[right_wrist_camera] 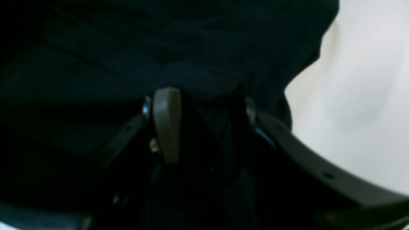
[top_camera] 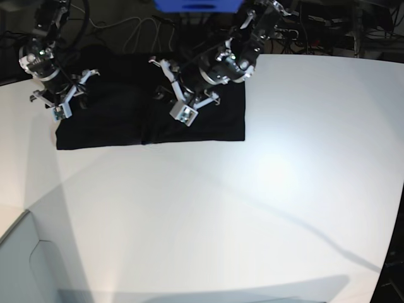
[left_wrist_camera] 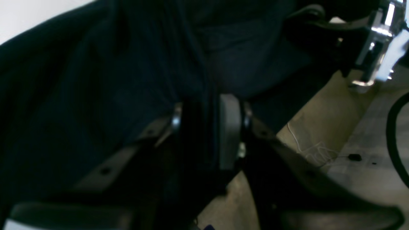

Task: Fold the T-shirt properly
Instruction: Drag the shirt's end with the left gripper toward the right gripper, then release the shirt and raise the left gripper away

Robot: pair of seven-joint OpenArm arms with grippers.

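The T-shirt (top_camera: 151, 117) lies at the far side of the white table (top_camera: 265, 189), a black slab of cloth with its plain side up, its near edge fairly straight and one darker fold line running front to back through the middle. My left gripper (left_wrist_camera: 207, 127) sits over the middle of the shirt, close to the far edge. In my left wrist view a bunched ridge of black cloth runs up between my two fingers, with the pale pad (left_wrist_camera: 229, 131) on one side pressed against it, and my left fingers are opening to let go of a pinch of the shirt. Past the shirt's edge in that view I see tan floor and some thin white cable (left_wrist_camera: 306, 147). My right gripper (right_wrist_camera: 204, 124) is at the shirt's outer end, near the table's far corner. In my right wrist view the cloth fills the space between my fingers, with the tan pad (right_wrist_camera: 166, 124) against it and a dark fold standing between the two tips, but my right fingers are part open and not yet gripping the shirt. Bare table shows pale just beside the cloth on that side.
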